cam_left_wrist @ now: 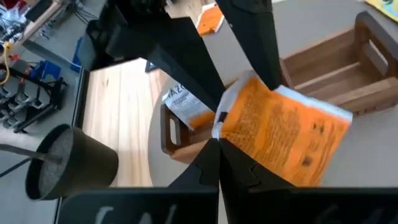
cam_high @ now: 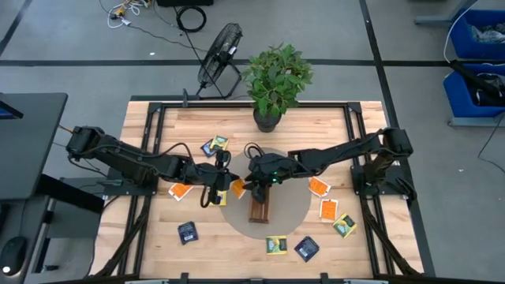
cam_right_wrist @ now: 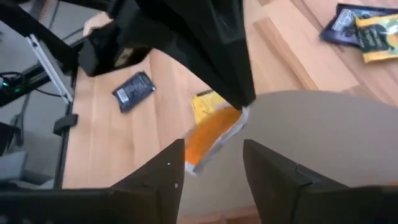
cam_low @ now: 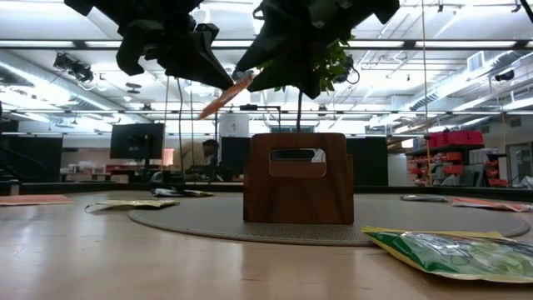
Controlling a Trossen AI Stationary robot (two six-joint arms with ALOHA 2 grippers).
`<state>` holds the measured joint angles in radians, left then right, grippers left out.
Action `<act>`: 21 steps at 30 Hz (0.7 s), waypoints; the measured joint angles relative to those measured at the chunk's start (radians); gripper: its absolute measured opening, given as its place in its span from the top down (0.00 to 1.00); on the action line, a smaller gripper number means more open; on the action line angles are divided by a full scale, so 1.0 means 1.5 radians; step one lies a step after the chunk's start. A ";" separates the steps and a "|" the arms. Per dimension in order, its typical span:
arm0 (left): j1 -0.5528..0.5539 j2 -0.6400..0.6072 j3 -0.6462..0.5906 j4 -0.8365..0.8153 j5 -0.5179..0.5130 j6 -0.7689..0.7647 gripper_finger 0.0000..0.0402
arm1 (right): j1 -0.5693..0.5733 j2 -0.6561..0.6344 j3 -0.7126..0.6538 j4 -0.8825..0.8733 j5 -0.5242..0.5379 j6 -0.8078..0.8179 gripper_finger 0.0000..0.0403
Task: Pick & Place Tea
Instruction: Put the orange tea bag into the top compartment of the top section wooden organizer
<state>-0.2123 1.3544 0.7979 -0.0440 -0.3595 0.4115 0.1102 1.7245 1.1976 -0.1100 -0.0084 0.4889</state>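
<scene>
My left gripper (cam_high: 229, 188) pinches an orange sachet (cam_high: 236, 188) mid-frame; my right gripper (cam_high: 251, 184) gapes empty. A mistimed handover drops it beside the tray (cam_high: 259, 207).

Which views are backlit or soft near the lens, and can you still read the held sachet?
Low view: ceiling strip lights backlight both arms into silhouettes; the green-yellow sachet nearest the lens is soft. Left wrist view: the orange sachet in the left gripper is evenly lit, its print visible but too blurred to read. Right wrist view: the right gripper is open and blurred.
</scene>
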 joint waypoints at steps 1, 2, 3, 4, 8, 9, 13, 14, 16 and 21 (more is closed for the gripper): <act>0.000 0.000 0.000 -0.002 -0.001 0.000 1.00 | -0.002 0.000 0.000 -0.004 0.001 0.000 0.58; 0.000 0.000 0.000 -0.001 -0.002 0.000 1.00 | -0.003 0.000 0.000 -0.012 0.001 0.000 0.59; 0.000 0.000 0.000 0.001 -0.002 -0.001 1.00 | -0.005 0.000 0.000 -0.018 0.001 0.000 0.60; 0.000 0.000 0.000 0.001 -0.002 -0.003 1.00 | -0.007 0.000 0.000 -0.018 0.004 0.000 0.62; -0.004 0.000 0.000 0.011 -0.002 -0.004 1.00 | -0.010 0.000 0.000 -0.011 0.021 -0.011 0.70; -0.004 0.000 0.000 0.011 -0.002 -0.004 1.00 | -0.011 0.000 0.000 -0.010 0.021 -0.014 0.73; -0.004 0.000 0.000 0.009 -0.002 -0.005 1.00 | -0.010 0.000 0.000 -0.004 0.022 -0.026 0.88; -0.004 0.000 0.000 0.010 -0.002 -0.005 1.00 | -0.010 0.000 0.000 -0.004 0.023 -0.029 0.92; -0.004 0.000 0.000 0.013 -0.002 -0.009 0.99 | -0.010 0.000 0.000 -0.006 0.023 -0.037 0.98; 0.001 0.000 0.000 0.023 -0.010 -0.064 0.95 | -0.004 -0.002 0.000 -0.012 0.041 -0.039 0.99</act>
<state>-0.2112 1.3548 0.7975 -0.0100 -0.3749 0.3154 0.1049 1.7222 1.1973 -0.1277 0.0537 0.4296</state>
